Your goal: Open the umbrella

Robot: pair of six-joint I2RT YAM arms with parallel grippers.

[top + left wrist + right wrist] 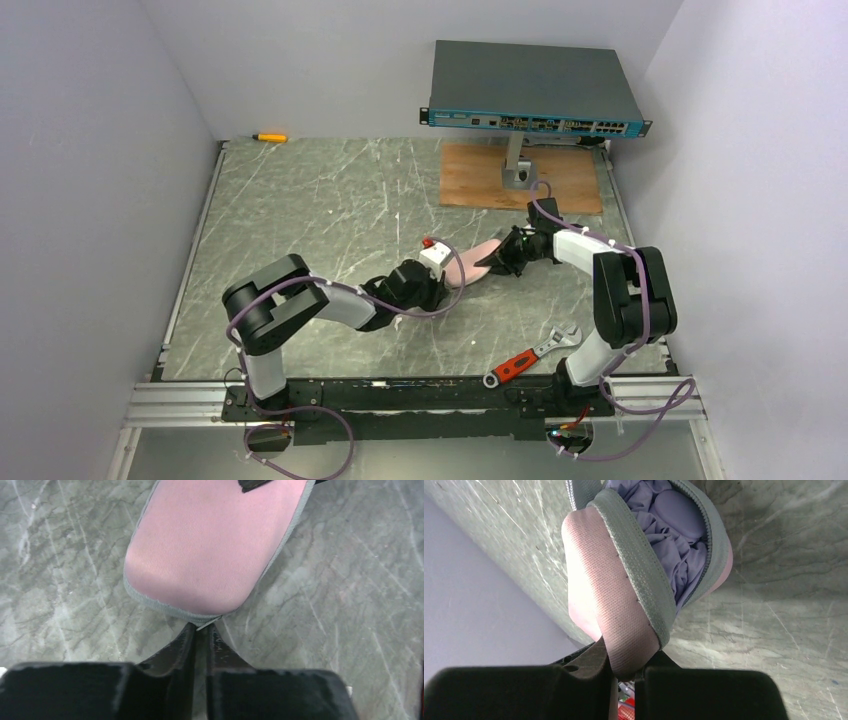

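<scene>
ok so the right gripper (626, 672) is pinching the flap of the pink pouch (609, 605), and the left gripper (201, 630) is squeezing nearly together at its edge. Pouch is lying on the table (320, 200), partly unzipped, with the lavender umbrella (674, 545) bunched inside, so getting it out and opening it are both left.

Both arms stretch inward; left claw (201, 630) and right claw (626, 654) pinched.

top: high, from near edge, whole table (300, 200) | wrists: close, looking down past jaws | shared: pouch (478, 258)
</scene>
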